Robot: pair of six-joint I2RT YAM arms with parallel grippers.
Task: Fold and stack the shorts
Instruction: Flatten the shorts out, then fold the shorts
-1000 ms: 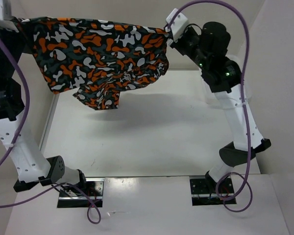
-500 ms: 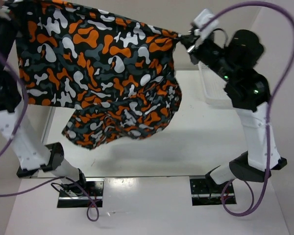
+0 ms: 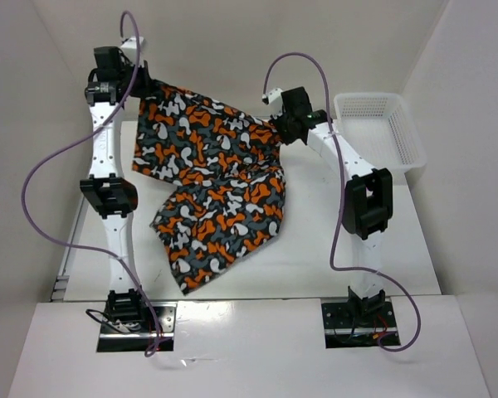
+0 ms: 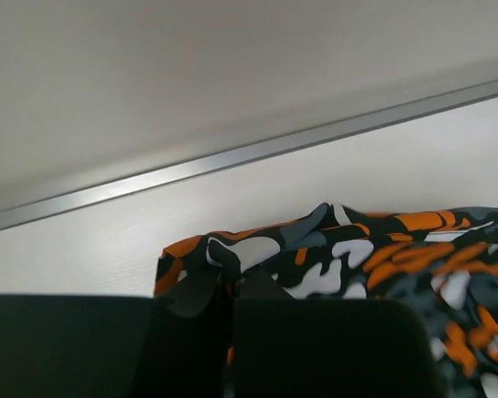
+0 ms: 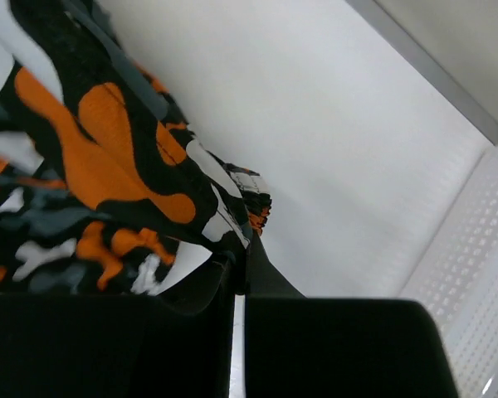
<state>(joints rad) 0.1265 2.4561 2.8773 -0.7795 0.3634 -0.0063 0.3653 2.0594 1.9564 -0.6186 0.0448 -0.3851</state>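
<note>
Our left pincer (image 3: 143,83) is clamped shut on one upper corner of the shorts (image 3: 212,178), and our right pincer (image 3: 275,126) is pinched just as tightly on the other upper corner. In each wrist view we see the two black fingers pressed together with a small bunch of camouflage cloth caught between their tips.

We take the white mesh basket (image 3: 373,97) as our landmark. The right pincer sits near the basket's left side but apart from it. The left pincer is well apart from the basket, further left than anything else, by the far left corner of the table (image 3: 340,240). The top edge of the shorts runs from one pincer to the other. The rest of the cloth spreads over the table, slanting away from the basket towards the left arm's base, and one leg ends in a point there. The held edge hangs well above the table. A purple cable (image 3: 46,170) loops out from the left arm, on the side away from the basket.
</note>
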